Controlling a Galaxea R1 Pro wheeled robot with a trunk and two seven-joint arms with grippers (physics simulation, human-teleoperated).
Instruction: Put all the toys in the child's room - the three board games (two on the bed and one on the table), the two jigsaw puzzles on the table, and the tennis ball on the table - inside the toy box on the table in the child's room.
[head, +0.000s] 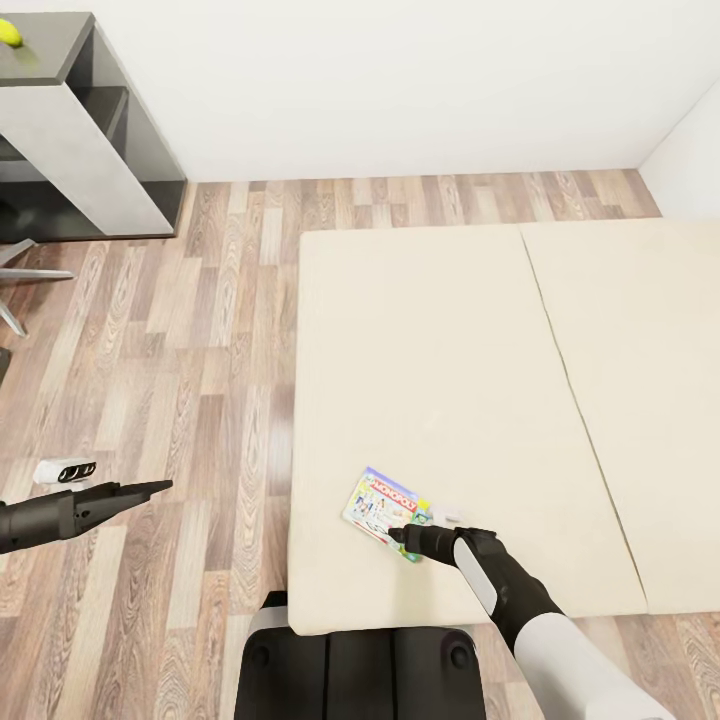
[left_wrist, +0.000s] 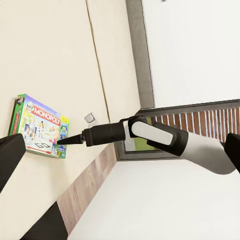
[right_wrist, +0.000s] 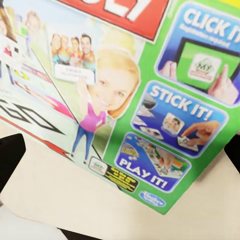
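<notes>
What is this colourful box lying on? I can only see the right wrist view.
Observer: The Monopoly box lies flat on the cream bed, near the edge closest to the robot.
Operator: Where's my other arm?
Observer: The left end effector hovers over the wood floor beside the bed, holding nothing.
Operator: Can you see the ball?
Observer: Yes, the tennis ball sits on a dark grey desk top by the far wall.

Head camera overhead; right wrist near Monopoly box (head: 386, 514)
</notes>
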